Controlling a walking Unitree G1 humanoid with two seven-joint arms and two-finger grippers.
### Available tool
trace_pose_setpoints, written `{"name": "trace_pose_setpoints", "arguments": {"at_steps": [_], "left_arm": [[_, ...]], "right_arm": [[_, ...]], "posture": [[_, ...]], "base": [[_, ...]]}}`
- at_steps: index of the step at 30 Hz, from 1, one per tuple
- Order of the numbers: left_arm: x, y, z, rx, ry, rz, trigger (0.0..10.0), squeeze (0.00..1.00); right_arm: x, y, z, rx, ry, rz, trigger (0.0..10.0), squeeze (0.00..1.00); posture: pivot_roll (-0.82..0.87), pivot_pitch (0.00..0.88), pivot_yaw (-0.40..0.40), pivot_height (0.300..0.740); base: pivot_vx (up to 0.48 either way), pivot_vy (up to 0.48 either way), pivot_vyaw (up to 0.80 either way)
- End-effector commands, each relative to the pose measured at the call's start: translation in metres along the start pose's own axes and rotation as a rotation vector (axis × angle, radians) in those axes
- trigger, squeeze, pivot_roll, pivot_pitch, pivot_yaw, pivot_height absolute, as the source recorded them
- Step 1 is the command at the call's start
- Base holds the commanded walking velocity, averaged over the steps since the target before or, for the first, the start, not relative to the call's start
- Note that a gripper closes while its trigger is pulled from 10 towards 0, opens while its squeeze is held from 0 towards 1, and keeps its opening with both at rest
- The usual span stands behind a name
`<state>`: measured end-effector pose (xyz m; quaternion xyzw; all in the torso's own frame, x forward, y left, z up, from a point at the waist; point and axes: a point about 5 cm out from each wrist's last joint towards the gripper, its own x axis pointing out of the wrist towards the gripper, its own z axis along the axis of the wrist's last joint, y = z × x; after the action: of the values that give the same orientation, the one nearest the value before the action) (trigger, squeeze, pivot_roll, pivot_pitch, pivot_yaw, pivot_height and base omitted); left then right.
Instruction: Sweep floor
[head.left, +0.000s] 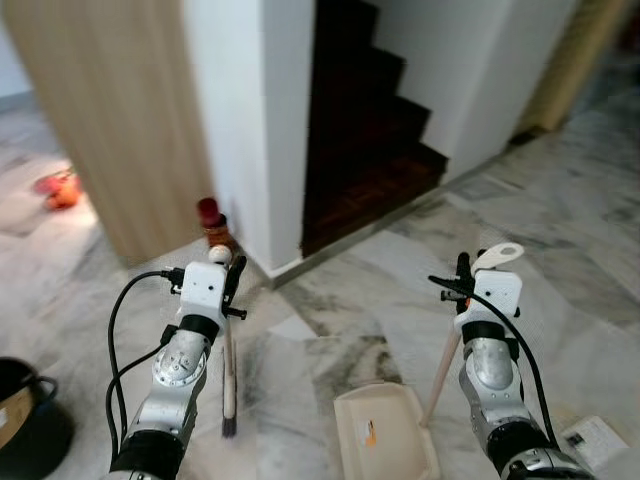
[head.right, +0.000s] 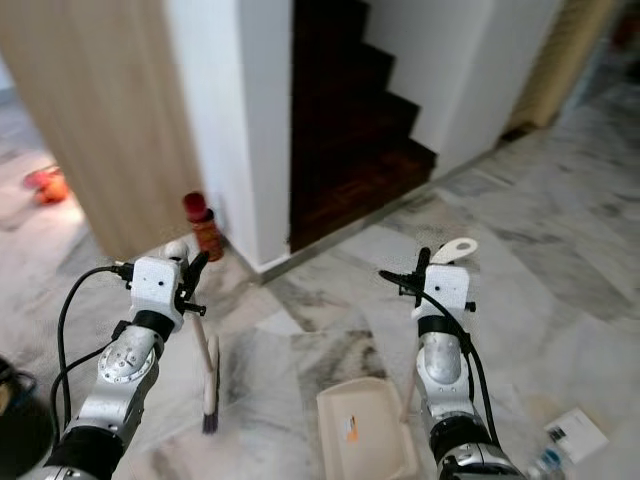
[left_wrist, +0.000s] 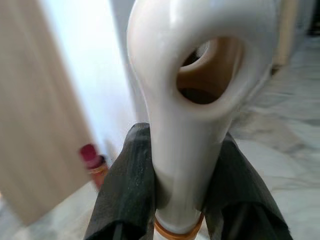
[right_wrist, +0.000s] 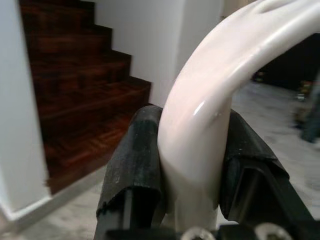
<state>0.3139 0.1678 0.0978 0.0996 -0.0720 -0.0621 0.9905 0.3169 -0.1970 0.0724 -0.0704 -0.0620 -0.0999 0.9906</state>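
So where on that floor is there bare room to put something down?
Bare marble floor lies between the stairs and the right tool, and between the broom and dustpan. It is crowded by the white wall, where a red-capped bottle stands, and by the black bucket.

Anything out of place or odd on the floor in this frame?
A red-capped bottle stands on the marble floor at the wall corner, and a paper scrap lies near the right gripper's dustpan. Nothing looks spilled or damaged.
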Motion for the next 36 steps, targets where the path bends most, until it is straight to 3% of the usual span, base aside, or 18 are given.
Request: {"name": "trace_pose_setpoints", "arguments": {"at_steps": [1,6,12,36], "left_arm": [[0.0042,0.0033,0.0077,0.004,-0.044,0.009,10.0,0.00],[0.0045,0.0031,0.0063,0.008,-0.039,0.008,10.0,0.00],[0.0070,0.0019,0.0070,0.014,-0.041,0.004,10.0,0.00],[0.0090,0.0028,0.0070,-0.006,-0.054,0.007,10.0,0.00]], "right_arm": [[0.0052,0.0001,0.0087,0.004,-0.042,0.000,10.0,0.00],[0.0034,-0.0012,0.0069,0.002,-0.037,-0.005,10.0,0.00],[0.0022,-0.0025,0.0051,-0.001,-0.031,-0.009,10.0,0.00],[0.0023,-0.0028,0.0052,-0.009,-0.030,-0.005,10.0,0.00]], "posture": [[0.02,0.000,-0.034,0.740],[0.01,0.000,-0.030,0.740],[0.01,0.000,-0.019,0.740],[0.00,0.000,-0.026,0.740]], "base": [[0.000,0.000,-0.80],[0.000,0.000,-0.80],[0.000,-0.395,-0.80],[0.000,0.000,-0.80]]}}
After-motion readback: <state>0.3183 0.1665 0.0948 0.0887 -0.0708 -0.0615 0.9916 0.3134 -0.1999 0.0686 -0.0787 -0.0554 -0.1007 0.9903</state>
